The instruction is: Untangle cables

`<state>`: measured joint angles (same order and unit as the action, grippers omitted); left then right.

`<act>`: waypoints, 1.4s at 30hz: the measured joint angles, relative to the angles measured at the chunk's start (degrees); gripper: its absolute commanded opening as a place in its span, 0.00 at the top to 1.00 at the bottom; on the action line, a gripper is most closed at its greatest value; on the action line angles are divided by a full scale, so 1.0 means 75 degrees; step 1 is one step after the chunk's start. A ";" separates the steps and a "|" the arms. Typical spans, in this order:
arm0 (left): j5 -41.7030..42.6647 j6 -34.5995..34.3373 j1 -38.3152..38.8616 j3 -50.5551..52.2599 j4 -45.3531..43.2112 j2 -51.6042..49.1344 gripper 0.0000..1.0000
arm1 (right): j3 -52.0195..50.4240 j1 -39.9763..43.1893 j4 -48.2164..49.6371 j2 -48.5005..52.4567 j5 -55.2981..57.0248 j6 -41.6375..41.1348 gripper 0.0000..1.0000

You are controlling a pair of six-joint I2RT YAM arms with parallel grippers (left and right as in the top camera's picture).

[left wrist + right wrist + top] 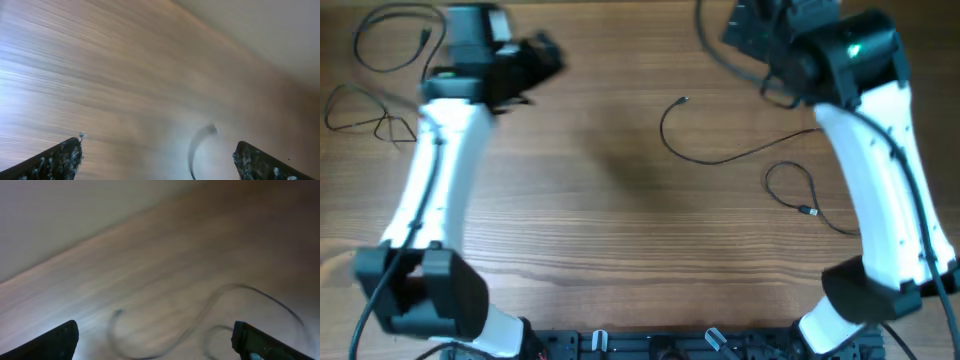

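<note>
Several thin black cables lie apart on the wooden table. One long curved cable (720,158) runs across the middle right, its plug end near the centre. A small looped cable (790,188) lies below it. Two more cables lie at the far left: a loop (380,35) and a thin strand (370,118). My left gripper (542,55) is raised at the back left, open and empty (157,150); a blurred cable end (197,145) shows below it. My right gripper (745,25) is raised at the back right, open and empty (155,332), above the blurred curved cable (200,315).
The wooden table (600,220) has its far edge in both wrist views. The arm bases (430,295) (860,295) stand at the front left and front right. Thicker arm wiring (710,40) hangs by the right gripper.
</note>
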<state>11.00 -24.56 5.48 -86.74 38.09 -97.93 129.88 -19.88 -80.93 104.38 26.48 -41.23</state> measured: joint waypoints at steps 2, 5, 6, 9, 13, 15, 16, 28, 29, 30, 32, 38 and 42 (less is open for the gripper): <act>0.0000 0.0472 0.0752 0.0003 0.0009 -0.0242 0.00 | 0.0000 0.1037 -0.0551 0.0219 -0.0157 -0.0312 0.00; -0.0003 0.1058 0.1303 0.0015 0.0181 -0.0522 0.00 | -0.0003 0.2629 -0.0816 0.0353 -0.0807 -0.0140 0.00; -0.0003 0.1198 0.1431 0.0017 0.0213 -0.0600 0.00 | -0.0003 0.3153 -0.0863 0.0361 -0.1174 0.0079 0.00; -0.0003 0.1411 0.1574 0.0017 0.0178 -0.0662 0.00 | -0.0184 0.4033 -0.0877 0.0414 -0.2637 0.0589 0.00; -0.0128 0.1475 0.1518 0.0020 0.0119 -0.0662 0.00 | -0.1346 0.3946 -0.0271 0.0653 -0.3937 0.1154 0.03; -0.0367 0.1521 0.1504 0.0020 0.0134 -0.0662 0.00 | -0.2291 0.3707 0.0274 0.0813 -0.4307 0.1137 0.01; -0.0440 0.1524 0.1489 0.0020 0.0207 -0.0662 0.00 | -0.2704 0.3631 0.0629 0.0848 -0.4389 0.1029 0.00; -0.0921 0.1559 0.1469 0.0020 0.0385 -0.0664 0.00 | -0.6231 0.3590 0.4179 0.0851 -0.4587 -0.0385 0.27; -0.0921 0.1559 0.1469 0.0023 0.0382 -0.0664 0.00 | -0.6496 0.3570 0.4552 0.0851 -0.4610 -0.0423 0.30; -0.0921 0.1559 0.1469 0.0023 0.0388 -0.0664 0.00 | -0.6647 0.3547 0.4814 0.0851 -0.4616 -0.0440 0.32; -0.0921 0.1559 0.1469 0.0023 0.0376 -0.0664 0.00 | -0.6965 0.3430 0.5348 0.0857 -0.4625 -0.0498 0.32; -0.0921 0.1559 0.1469 0.0023 0.0382 -0.0664 0.00 | -0.7510 0.3121 0.5575 0.0857 -0.4418 -0.1102 0.33; -0.0921 0.1556 0.1469 0.0020 0.0382 -0.0664 0.00 | -0.7895 0.3040 0.5718 0.0857 -0.4176 -0.1658 0.34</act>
<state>4.10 -12.88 16.49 -86.59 40.95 -102.91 70.67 2.92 -38.04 110.80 -4.84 -53.67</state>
